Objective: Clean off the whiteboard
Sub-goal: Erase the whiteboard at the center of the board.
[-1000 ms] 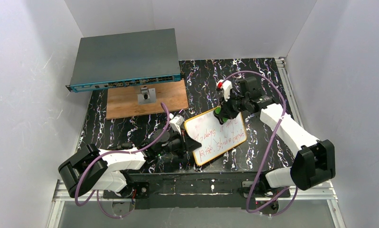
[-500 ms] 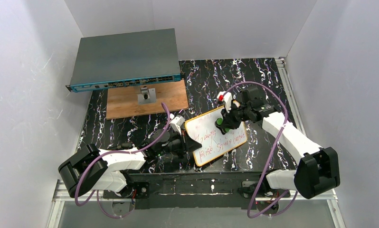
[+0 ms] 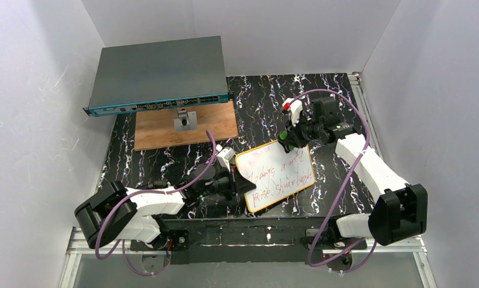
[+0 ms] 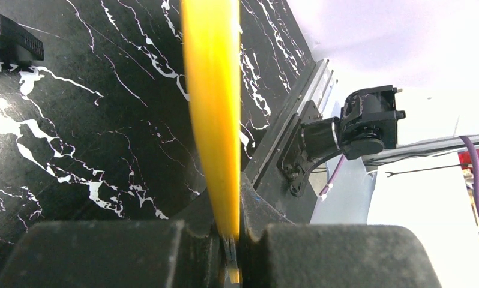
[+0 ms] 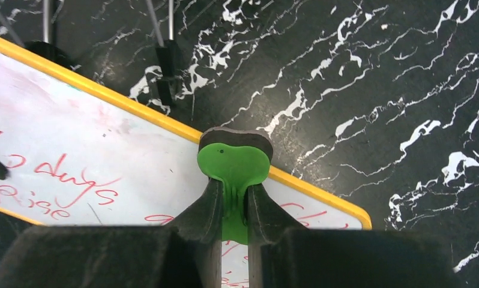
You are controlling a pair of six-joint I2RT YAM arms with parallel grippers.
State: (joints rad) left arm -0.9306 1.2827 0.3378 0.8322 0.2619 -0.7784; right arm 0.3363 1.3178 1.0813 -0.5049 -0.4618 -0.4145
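Note:
The whiteboard (image 3: 277, 175) lies tilted on the black marbled table, white with an orange rim and red handwriting across its middle and lower part. My left gripper (image 3: 241, 182) is shut on its left edge; in the left wrist view the orange rim (image 4: 212, 102) runs edge-on into the closed jaws of that gripper (image 4: 228, 231). My right gripper (image 3: 287, 141) is shut on a green eraser (image 5: 233, 167), which sits at the board's far edge, over the rim (image 5: 309, 188). Red writing (image 5: 75, 180) shows on the whiteboard (image 5: 105, 144) left of the eraser.
A grey network switch (image 3: 159, 73) stands at the back left. In front of it lies a brown wooden board (image 3: 213, 127) with a small grey metal part (image 3: 185, 120) on it. White walls close in three sides; a metal rail (image 3: 249, 240) runs along the near edge.
The right gripper swept the eraser down onto the board, then back up and right to the far edge. The board shifted slightly. The left gripper kept its hold.

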